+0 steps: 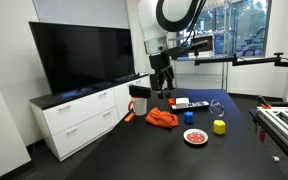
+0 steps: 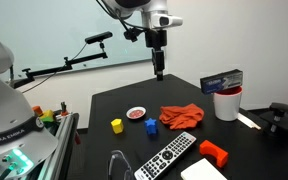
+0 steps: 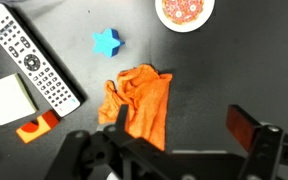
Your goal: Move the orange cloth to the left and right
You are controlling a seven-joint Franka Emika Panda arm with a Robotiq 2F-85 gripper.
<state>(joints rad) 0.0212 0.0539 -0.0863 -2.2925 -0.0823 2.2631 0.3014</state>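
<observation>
orange cloth (image 3: pixel 139 100) below fingers (image 3: pixel 254 140), apart; yellow block (image 1: pixel 219 127) only in exterior views.

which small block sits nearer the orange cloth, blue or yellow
The blue block, beside the orange cloth; the yellow block sits farther off, beyond it.

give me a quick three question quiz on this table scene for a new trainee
1. True or false: the gripper is shut on the orange cloth.
2. In an exterior view, what lies between the yellow block and the cloth? A. remote B. blue toy C. box
3. What colour is the mug?
Key: 1. false, it is open and above the cloth; 2. B; 3. white
</observation>
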